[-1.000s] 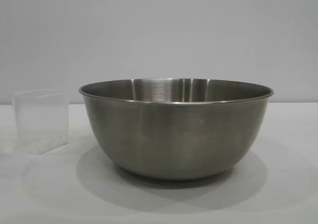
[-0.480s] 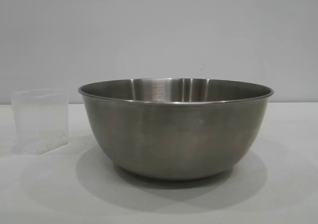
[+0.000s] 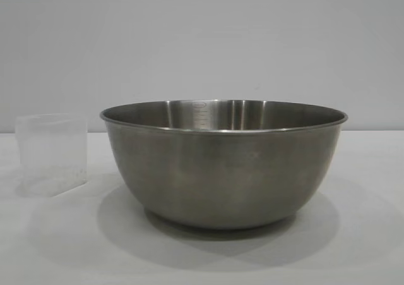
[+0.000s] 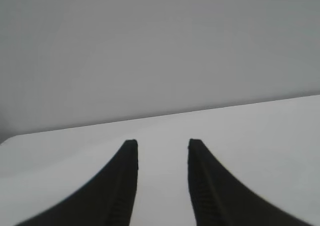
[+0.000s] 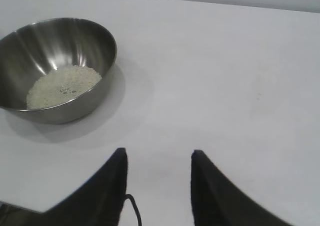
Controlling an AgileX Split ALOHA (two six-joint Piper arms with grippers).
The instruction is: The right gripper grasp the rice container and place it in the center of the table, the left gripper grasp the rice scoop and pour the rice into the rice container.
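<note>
On the white worktop (image 3: 202, 260) the rice container (image 3: 223, 162) holds the rice (image 5: 62, 84); the rice scoop (image 3: 52, 153) stands emptied beside it. Both end effectors, left (image 4: 161, 145) and right (image 5: 159, 156), gape released, so only retreat remains.

Rice container (image 3: 223, 171) centre table (image 3: 353, 247); rice scoop (image 3: 52, 153) upright beside.

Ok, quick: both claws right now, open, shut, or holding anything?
Left claw: open, holding nothing, only bare table ahead.
Right claw: open, holding nothing, clear of the rice container.
</note>
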